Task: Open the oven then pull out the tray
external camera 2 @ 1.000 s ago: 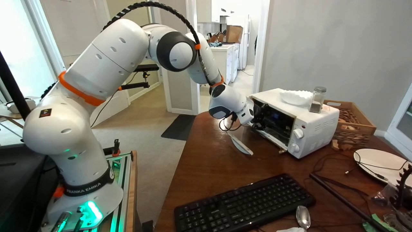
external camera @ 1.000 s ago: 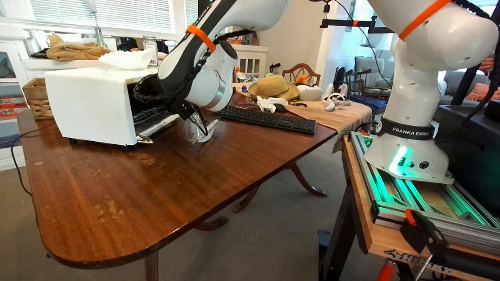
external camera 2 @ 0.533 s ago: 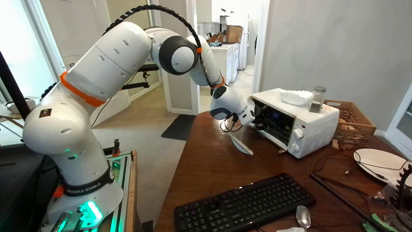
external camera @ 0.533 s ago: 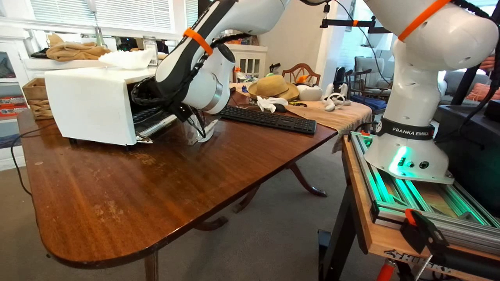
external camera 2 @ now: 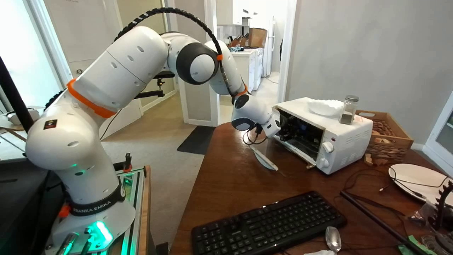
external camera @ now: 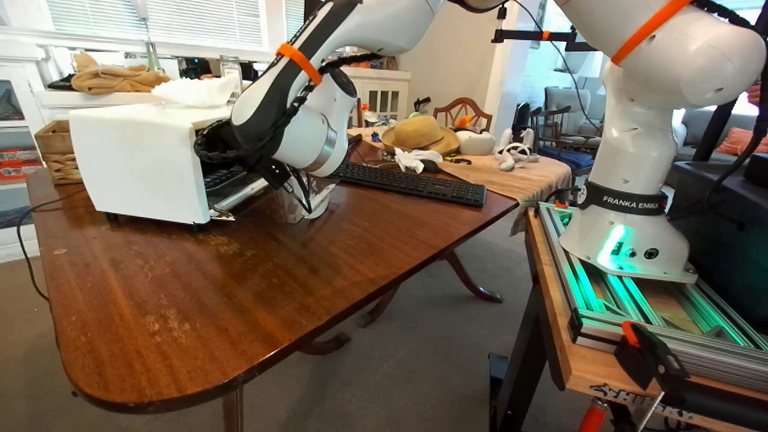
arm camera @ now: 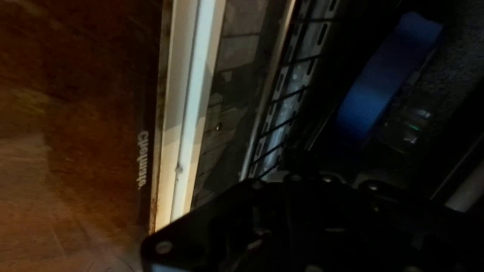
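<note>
Inside the open oven (external camera 2: pixel 346 142), pincer (arm camera: pixel 312 177), wire rack (arm camera: pixel 288 95)

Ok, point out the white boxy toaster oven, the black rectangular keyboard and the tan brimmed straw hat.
White toaster oven (external camera: pixel 141 165): in an exterior view, on its side wall.
Black keyboard (external camera 2: pixel 269 224): in an exterior view, on its keys.
Tan straw hat (external camera: pixel 418 132): in an exterior view, on its crown.

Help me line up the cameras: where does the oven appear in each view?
In an exterior view: oven at left, white side showing.
In an exterior view: oven right of centre, front open.
Wrist view: oven cut off, mostly centre and right.
Shared landmark: brown table, in all three.
</note>
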